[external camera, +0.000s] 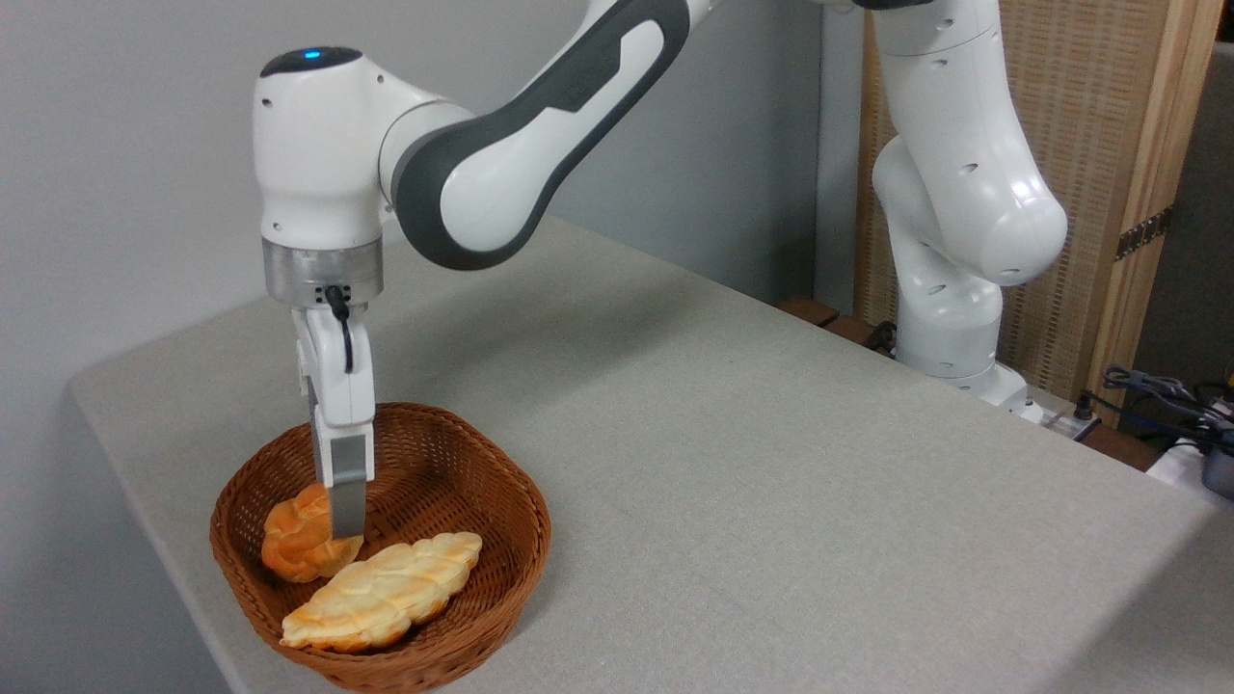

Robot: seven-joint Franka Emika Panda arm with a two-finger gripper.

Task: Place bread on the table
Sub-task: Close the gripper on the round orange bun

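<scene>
Grey-beige cloth is seen spread over the table point(771, 463), which fills most of the view, with a pale wall behind it on the left and a slatted wooden panel point(1109, 145) at the far right. At the near left corner a brown wicker basket point(463, 588) is set on the cloth. Two pieces are held inside it: the bread point(294, 549), a small round orange-golden bun, is lying at the left of the basket, and a longer pale braided loaf point(386, 593) is lying just beside it on the near right, touching or nearly touching it.

The white arm point(501, 164) is stretched in from its base point(954, 289) at the far right, with the wrist pointed straight down over the basket. The gripper point(347, 520) is lowered inside the rim, right at the bun. One finger point(347, 501) is seen edge-on against the bun's right side; the other is hidden behind it, so whether the fingers are parted or clamped on the bun cannot be told. Cables point(1157, 395) are bundled at the far right edge, off the table.
</scene>
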